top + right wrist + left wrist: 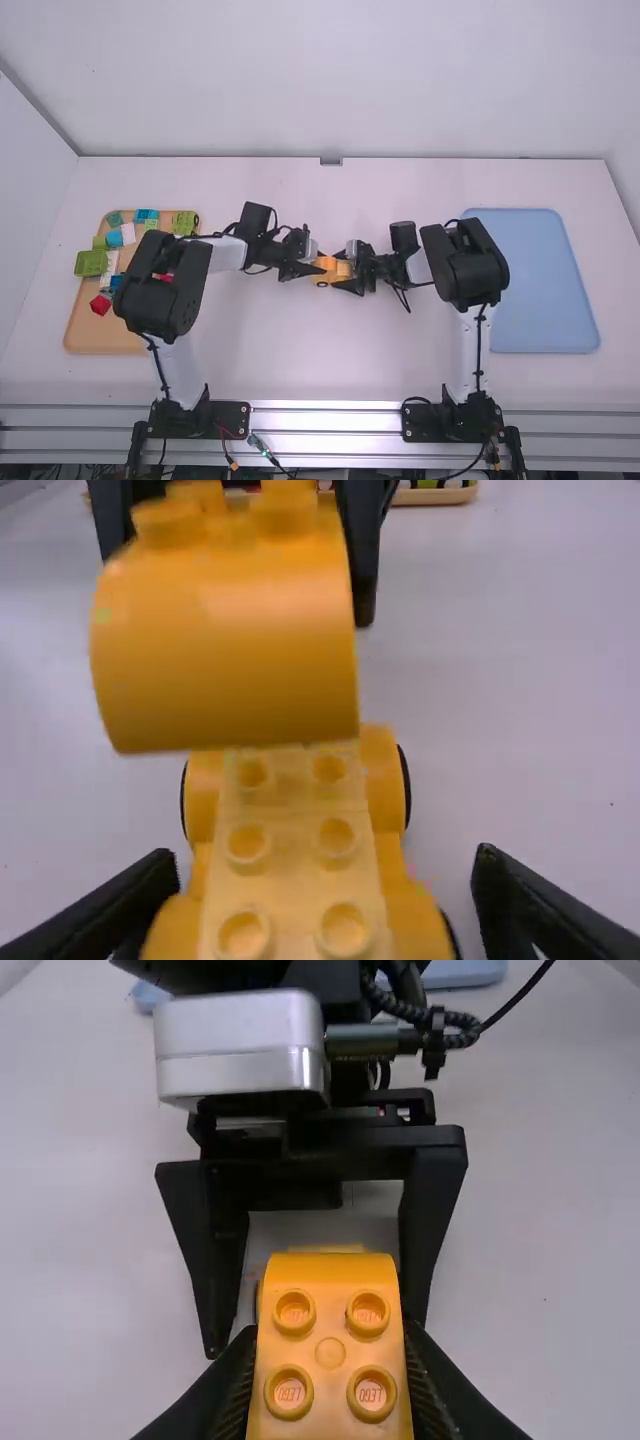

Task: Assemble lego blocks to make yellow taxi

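Note:
My left gripper (314, 267) is near the table's middle, facing my right gripper (350, 276). In the left wrist view, the left gripper (330, 1370) is shut on an orange-yellow curved block (330, 1352), studs showing. The right wrist view shows that curved block (230, 650) above the yellow car base (292, 850), which has a studded middle strip and dark wheels; whether they touch I cannot tell. The right gripper (325, 890) stands open, one finger on each side of the base, with a gap at one side.
A tan tray (100, 340) at the left holds green, blue, white and red blocks, partly under the left arm. One green block (90, 263) lies at its edge. On the right is a blue tray (545, 290), beside the right arm.

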You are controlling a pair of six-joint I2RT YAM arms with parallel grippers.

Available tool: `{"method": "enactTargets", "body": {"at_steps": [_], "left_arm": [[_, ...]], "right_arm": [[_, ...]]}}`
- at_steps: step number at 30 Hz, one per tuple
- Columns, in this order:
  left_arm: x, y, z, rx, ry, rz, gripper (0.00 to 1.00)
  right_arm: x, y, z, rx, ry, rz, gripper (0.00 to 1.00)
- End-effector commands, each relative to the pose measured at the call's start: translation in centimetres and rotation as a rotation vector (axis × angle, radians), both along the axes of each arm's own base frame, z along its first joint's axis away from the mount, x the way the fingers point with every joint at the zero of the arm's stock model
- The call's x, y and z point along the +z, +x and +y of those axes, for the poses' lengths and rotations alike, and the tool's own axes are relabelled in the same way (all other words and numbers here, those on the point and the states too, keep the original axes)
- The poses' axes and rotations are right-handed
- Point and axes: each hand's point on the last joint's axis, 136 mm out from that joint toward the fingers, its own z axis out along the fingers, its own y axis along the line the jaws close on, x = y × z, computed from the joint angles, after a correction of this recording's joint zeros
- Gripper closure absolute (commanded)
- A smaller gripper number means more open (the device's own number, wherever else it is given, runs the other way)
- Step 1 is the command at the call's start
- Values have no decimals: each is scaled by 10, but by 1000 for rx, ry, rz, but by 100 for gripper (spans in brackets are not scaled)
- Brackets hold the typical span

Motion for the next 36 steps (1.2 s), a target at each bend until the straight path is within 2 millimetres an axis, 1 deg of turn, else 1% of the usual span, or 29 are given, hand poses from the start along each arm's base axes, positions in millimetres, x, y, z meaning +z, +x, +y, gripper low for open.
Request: {"method": "enactTargets", "body": {"at_steps": [1, 2, 4, 6, 7, 11, 12, 14, 17, 23, 27, 33, 36], "left_arm": [[-2, -4, -5, -27, -39, 33, 92], [-4, -3, -5, -26, -37, 31, 92], [-7, -2, -5, -22, -30, 33, 92], [-8, -3, -6, -27, -31, 32, 92], [-8, -3, -8, -31, -31, 27, 93], [-8, -5, -12, -40, -26, 16, 94], [-11, -4, -13, -34, -7, 11, 95], [-14, -3, -19, -16, 8, 36, 97], [-14, -2, -23, -2, -1, 63, 97], [-18, 1, -20, 17, 26, 62, 98], [-28, 7, -18, 61, 52, 90, 98], [-30, 7, -17, 68, 64, 96, 98], [-35, 7, -14, 82, 90, 106, 98]], "right_arm": [[0, 1, 1, 10, 14, 7, 35], [0, 1, 1, 9, 13, 8, 38], [-1, 1, 1, 7, 10, 9, 39], [-2, 0, 0, 6, 7, 23, 44], [-3, 0, -1, 3, 4, 27, 44], [-5, 0, -1, -3, -6, 31, 44], [-6, 0, -1, -5, -11, 30, 44], [-6, -1, 3, 2, -15, 27, 45], [-7, -1, 3, -1, -20, 27, 44], [-9, -1, 5, -1, -30, 25, 44], [-13, 1, 3, -20, -53, 26, 43], [-14, -1, 4, -15, -60, 35, 43], [-14, -2, 5, -15, -60, 37, 43]]}}
